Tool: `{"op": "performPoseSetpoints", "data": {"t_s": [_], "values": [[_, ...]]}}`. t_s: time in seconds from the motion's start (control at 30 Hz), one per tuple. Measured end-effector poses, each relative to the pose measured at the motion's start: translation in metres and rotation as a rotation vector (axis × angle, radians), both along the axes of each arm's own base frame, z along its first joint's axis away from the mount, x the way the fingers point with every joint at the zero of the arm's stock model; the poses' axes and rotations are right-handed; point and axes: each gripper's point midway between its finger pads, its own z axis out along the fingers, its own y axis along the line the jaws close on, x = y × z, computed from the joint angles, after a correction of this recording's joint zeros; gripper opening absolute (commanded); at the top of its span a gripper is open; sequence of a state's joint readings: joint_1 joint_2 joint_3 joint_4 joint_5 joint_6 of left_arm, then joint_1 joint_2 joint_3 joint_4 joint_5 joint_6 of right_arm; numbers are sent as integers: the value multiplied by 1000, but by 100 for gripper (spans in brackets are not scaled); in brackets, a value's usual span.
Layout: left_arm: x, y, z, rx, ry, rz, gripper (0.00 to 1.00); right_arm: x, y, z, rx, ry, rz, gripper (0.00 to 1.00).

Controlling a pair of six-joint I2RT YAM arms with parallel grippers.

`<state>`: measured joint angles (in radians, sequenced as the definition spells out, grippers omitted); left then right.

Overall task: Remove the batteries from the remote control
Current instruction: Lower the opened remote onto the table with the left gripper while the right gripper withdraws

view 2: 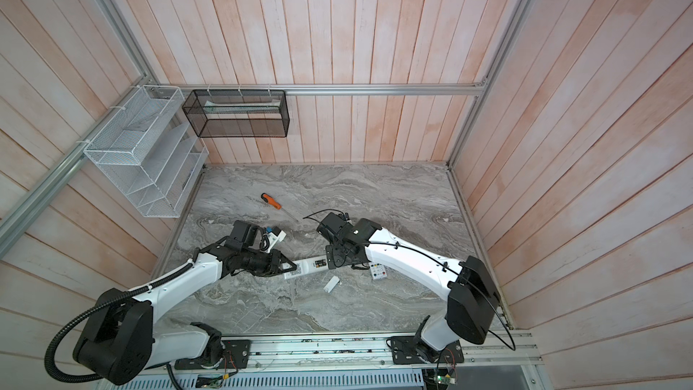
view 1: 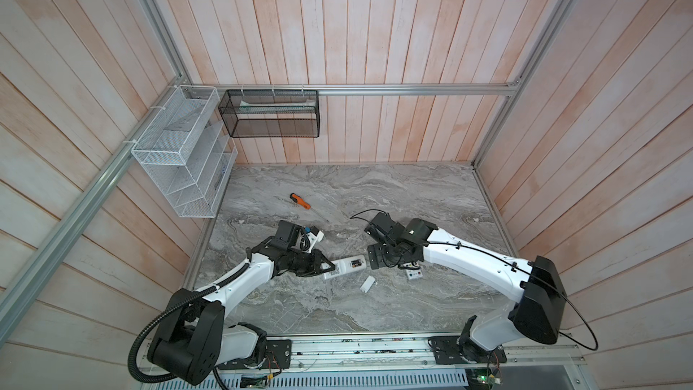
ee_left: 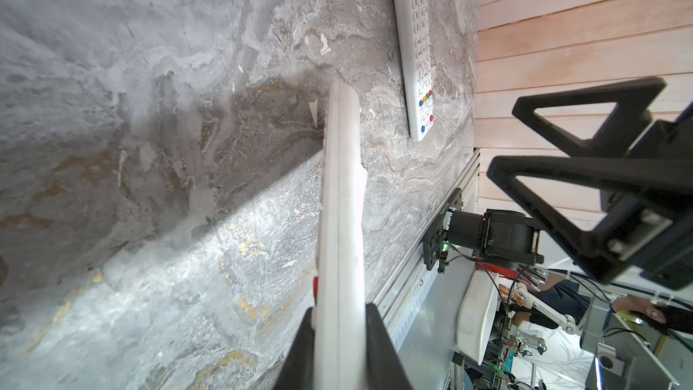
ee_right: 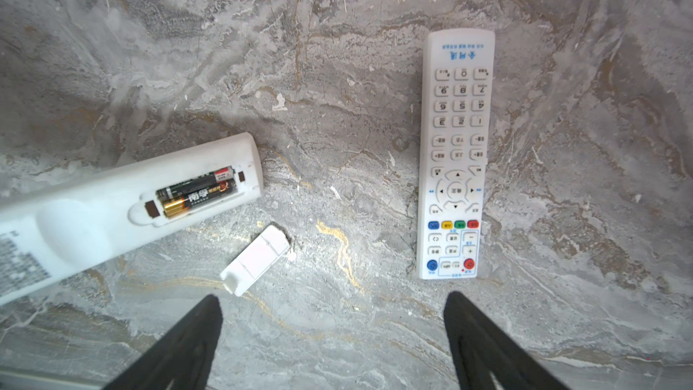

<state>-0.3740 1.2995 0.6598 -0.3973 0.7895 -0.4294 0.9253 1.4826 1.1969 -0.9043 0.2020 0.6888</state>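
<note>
— What did your baskets hold?
— Seen from above, the white wire basket [view 1: 176, 151] at ten o'clock showed nothing I could name. The black mesh basket [view 1: 270, 114] at eleven held something pale and long.
— And the grippers?
— Your left gripper [view 1: 330, 266] had clamped narrowly on one end of the remote [ee_right: 112, 208]. Your right gripper [ee_right: 333, 305] hung spread wide, gripping nothing.
— The batteries?
— Two batteries [ee_right: 198, 191] lay in the remote's open back, with a white cover [ee_right: 257, 258] on the table [ee_right: 337, 69] at five o'clock.

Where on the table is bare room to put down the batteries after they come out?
Free: the wide marble strip between the white cover and the front rail, and the far half behind the screwdriver. Crowded: the middle, around the open remote, second remote, left pincer, right pincer.
</note>
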Motion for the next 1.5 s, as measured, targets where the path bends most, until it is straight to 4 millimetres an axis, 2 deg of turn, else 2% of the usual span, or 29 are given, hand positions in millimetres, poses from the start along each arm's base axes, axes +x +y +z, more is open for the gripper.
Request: {"op": "performPoseSetpoints", "data": {"t_s": [0.2,0.37,0.63,0.7,0.8,1.03,1.23,1.37,1.5], "values": [[0,0,0,0,0,0,0,-14,27,-15,259,70,43,93],[-1,-1,0,-5,3,-4,0,-5,32,-28,422,129,20,92],[-6,-4,-2,-28,43,-24,1,2,42,-14,595,113,53,92],[-7,-5,-3,-36,55,-30,9,4,43,-10,615,102,62,92],[-8,-7,-6,-45,79,-39,12,7,42,-4,638,83,63,92],[1,-5,-10,-41,107,-31,27,10,39,2,665,57,63,92],[13,6,-31,38,161,-3,35,6,36,-4,659,67,61,92],[23,15,-42,74,167,15,42,7,35,1,670,52,62,92],[25,27,-53,115,183,34,52,9,32,8,682,35,59,92]]}}
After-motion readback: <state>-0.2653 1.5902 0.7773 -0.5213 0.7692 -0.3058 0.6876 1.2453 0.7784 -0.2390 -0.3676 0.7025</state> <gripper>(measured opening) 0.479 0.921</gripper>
